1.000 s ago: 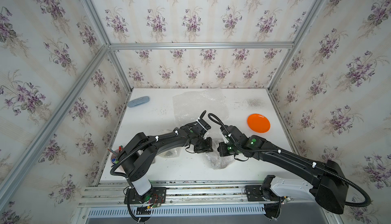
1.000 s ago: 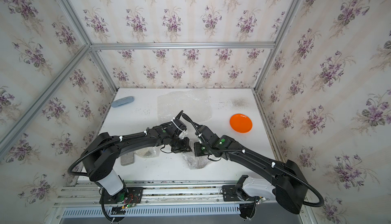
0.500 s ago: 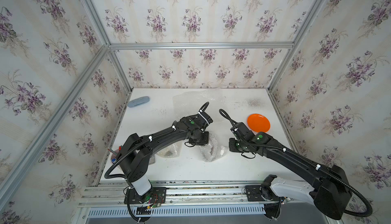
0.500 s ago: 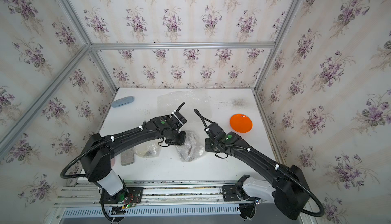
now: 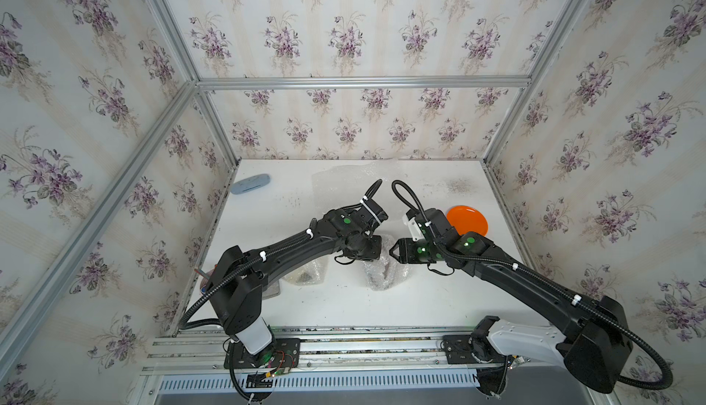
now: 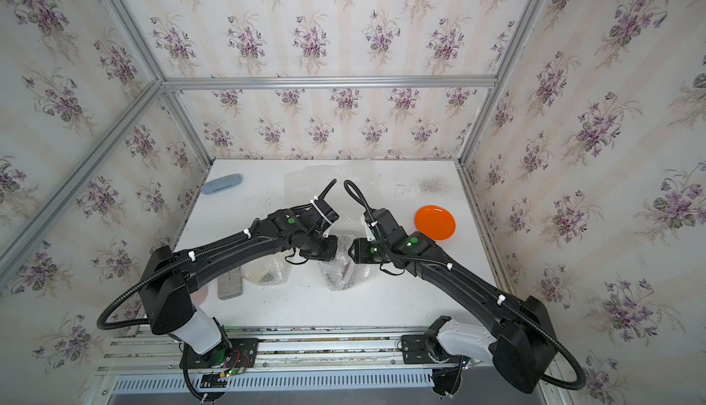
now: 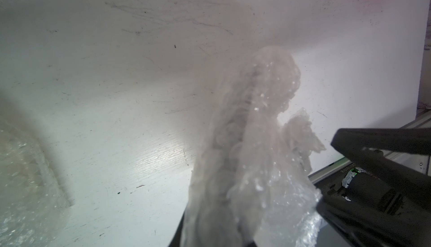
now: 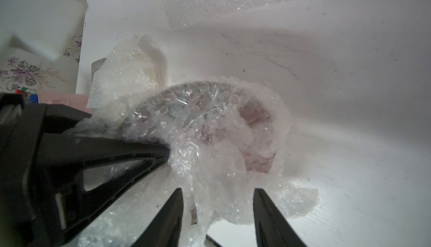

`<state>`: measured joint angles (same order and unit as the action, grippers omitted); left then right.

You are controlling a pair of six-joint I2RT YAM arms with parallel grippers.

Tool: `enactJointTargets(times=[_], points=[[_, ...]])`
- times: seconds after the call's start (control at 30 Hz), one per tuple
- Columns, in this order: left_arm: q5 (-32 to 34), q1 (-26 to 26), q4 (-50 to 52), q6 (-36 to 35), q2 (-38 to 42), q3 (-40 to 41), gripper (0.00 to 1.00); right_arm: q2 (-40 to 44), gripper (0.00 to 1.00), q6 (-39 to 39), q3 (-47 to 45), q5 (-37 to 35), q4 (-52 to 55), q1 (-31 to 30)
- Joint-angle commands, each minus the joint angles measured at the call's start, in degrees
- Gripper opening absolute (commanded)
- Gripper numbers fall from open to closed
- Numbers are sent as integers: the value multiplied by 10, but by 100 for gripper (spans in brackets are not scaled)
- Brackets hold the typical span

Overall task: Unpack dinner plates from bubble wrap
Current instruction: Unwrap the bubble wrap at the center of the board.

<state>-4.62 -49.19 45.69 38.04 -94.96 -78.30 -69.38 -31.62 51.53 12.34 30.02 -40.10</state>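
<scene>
- left gripper (image 8: 166, 152): jaws pinched tight on a fold of the bubble wrap (image 5: 386, 275); the wrap bunches up to its tips
- right gripper (image 8: 217, 190): jaws well apart, holding nothing; a loose flap of the wrap lies between its fingers (image 8: 173, 213) without being clamped
- dark red plate (image 8: 255, 162): inside that wrap, showing dimly through the bubbles, tilted; the bundle lies near the front middle of the table (image 5: 344, 307), between the two grippers
- orange plate (image 5: 468, 220): unwrapped, flat on the table's right side, partly behind the right arm
- second wrapped bundle (image 5: 305, 274): left of the first, partly under the left arm; its contents cannot be made out
- loose flat sheet (image 5: 340, 185): spread at the back
</scene>
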Motion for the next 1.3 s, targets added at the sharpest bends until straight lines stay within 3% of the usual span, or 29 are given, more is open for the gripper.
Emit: enactJointTargets(times=[0.0, 0.1, 0.4, 0.57, 0.77, 1.07, 1.27], points=[[-4, -2, -4, 1, 7, -4, 1, -20, 51, 8, 11, 17, -22, 0], [-7, -3, -5, 1, 7, -6, 1, -46, 52, 12, 28, 12, -20, -2], [-4, -5, 2, 4, 8, -19, 1, -112, 49, 21, 82, -101, 61, -6], [6, -5, 22, 5, -1, -31, 1, -119, 31, 18, 96, -184, 113, -6], [30, -6, 56, -8, -23, -45, 0, -92, 0, 0, 93, -185, 109, -6], [76, 3, 80, -31, -48, -37, 0, -32, 0, -34, 56, -197, 113, -3], [68, 17, 66, -43, -61, -23, 0, -4, 0, -45, 36, -173, 115, -2]])
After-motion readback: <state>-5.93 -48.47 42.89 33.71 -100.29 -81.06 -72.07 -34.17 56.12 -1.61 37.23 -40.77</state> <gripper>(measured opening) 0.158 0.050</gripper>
